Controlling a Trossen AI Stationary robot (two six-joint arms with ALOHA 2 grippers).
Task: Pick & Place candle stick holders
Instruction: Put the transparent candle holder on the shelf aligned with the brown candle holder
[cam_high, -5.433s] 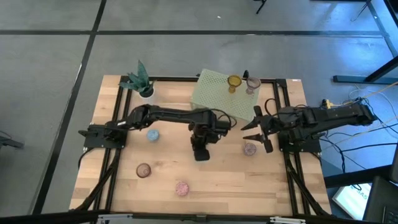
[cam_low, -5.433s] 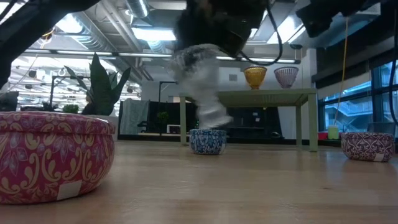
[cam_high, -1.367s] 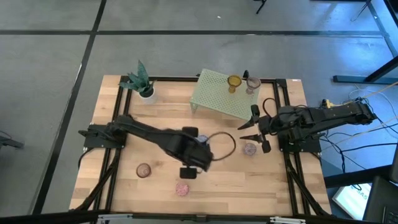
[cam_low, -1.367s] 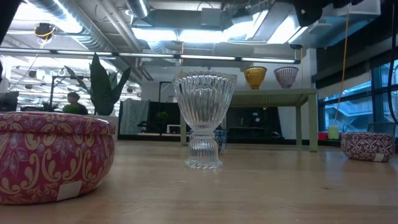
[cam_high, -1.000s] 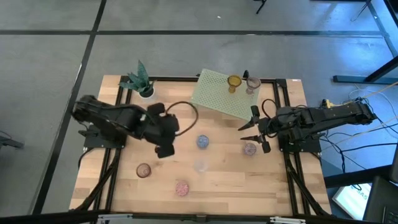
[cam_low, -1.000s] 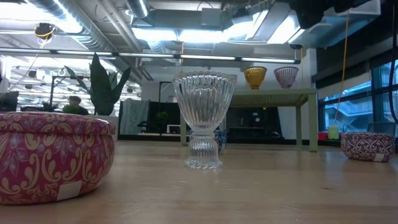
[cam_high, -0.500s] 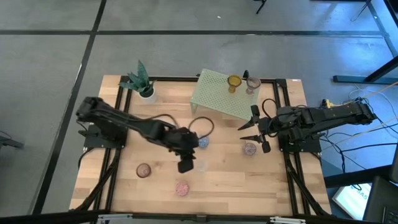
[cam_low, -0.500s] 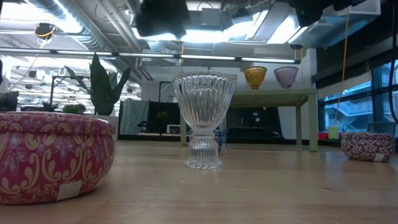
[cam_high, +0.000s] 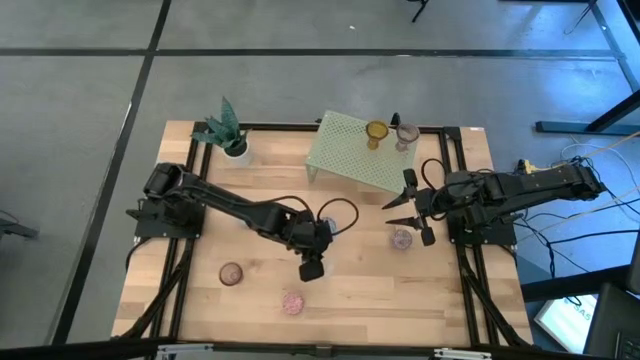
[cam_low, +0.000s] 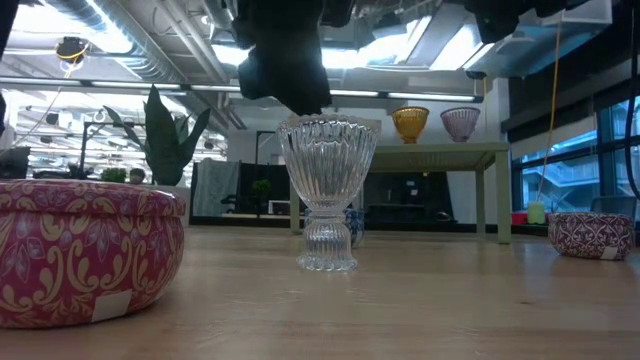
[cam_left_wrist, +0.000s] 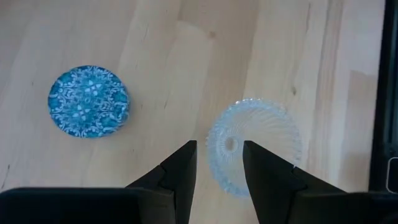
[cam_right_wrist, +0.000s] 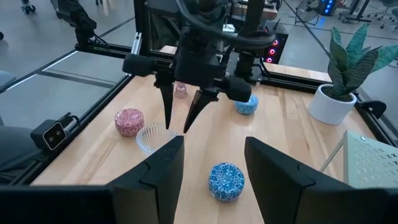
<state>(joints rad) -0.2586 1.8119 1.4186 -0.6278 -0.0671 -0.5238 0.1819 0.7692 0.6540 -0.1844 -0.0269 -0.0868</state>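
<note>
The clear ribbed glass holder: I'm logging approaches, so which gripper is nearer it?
Left. The left gripper hangs just above the clear ribbed glass holder; the right gripper waits far off by the table's right side.

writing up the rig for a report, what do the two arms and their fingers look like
Both arms are black and jointed, each with a looping black cable. The left gripper ends in two long, tapering, pointed black fingers. The right gripper has the same pointed black fingers, and its arm trails loose cables off the table's edge.

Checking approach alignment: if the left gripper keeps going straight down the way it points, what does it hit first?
Most likely the clear ribbed glass holder. The left gripper points down with open fingers over the cup's rim, one fingertip above its bowl. Height above it is hard to judge; the low view suggests just above the rim.
</note>
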